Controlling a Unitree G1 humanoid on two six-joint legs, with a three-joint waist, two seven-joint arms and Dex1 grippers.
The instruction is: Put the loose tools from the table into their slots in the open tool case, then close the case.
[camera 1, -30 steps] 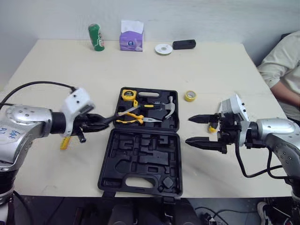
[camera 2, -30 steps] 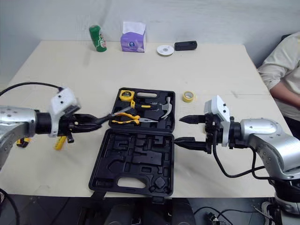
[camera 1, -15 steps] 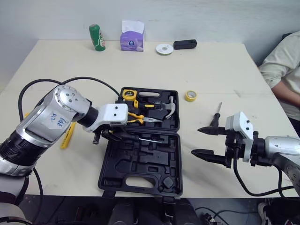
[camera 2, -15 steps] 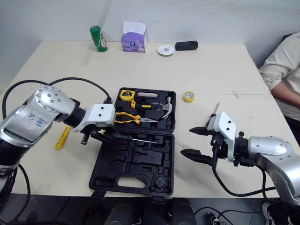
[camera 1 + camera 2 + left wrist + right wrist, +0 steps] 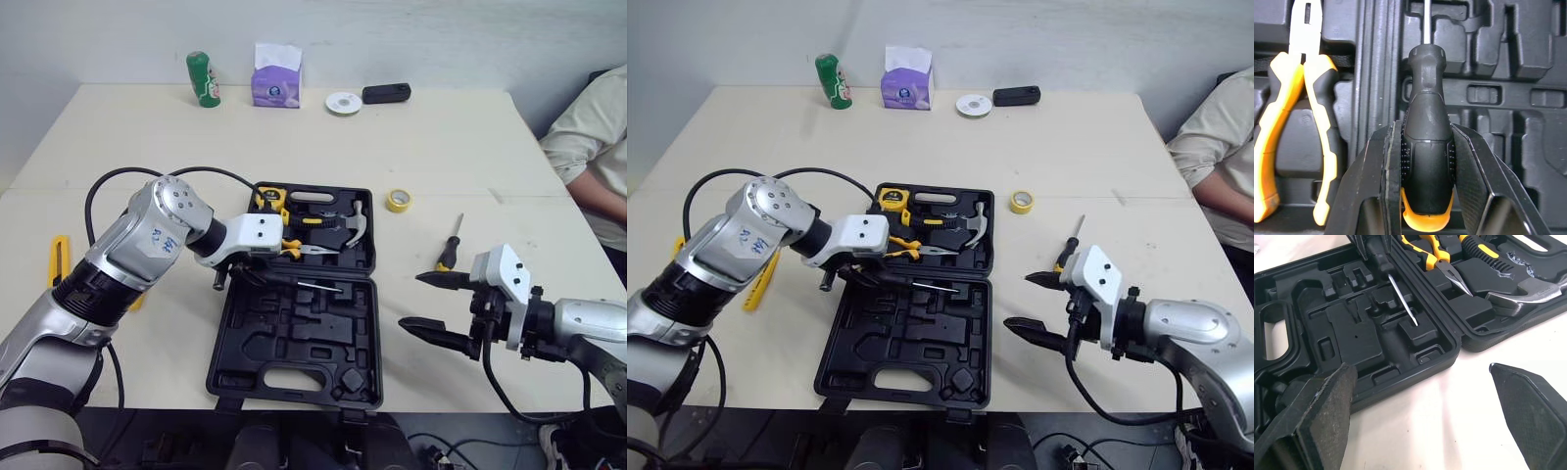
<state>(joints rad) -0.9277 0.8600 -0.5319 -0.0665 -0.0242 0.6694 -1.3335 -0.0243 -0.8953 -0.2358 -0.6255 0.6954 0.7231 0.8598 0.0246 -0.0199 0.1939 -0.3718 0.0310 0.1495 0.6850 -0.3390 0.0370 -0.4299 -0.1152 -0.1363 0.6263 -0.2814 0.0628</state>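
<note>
The open black tool case (image 5: 294, 333) lies at the table's middle. Its far half holds a tape measure (image 5: 269, 199), yellow-handled pliers (image 5: 294, 248) and a hammer (image 5: 348, 223). My left gripper (image 5: 245, 276) is shut on the black handle of a screwdriver (image 5: 1427, 142), low over the case by its hinge, next to the pliers (image 5: 1303, 122). The shaft (image 5: 1403, 306) points right across the moulded slots. My right gripper (image 5: 411, 301) stands open right of the case, holding nothing. A second screwdriver (image 5: 449, 253) lies on the table beyond it.
A yellow tape roll (image 5: 397, 200) sits right of the case. Two yellow tools (image 5: 59, 259) (image 5: 759, 284) lie at the left. A green can (image 5: 203, 78), tissue box (image 5: 276, 76), white disc (image 5: 344, 102) and black device (image 5: 385, 93) line the far edge. A person's sleeve (image 5: 588, 137) is at the right.
My left gripper has carried the screwdriver from left of the case to over its hinge. My right gripper has drawn back toward the near right, uncovering the second screwdriver.
</note>
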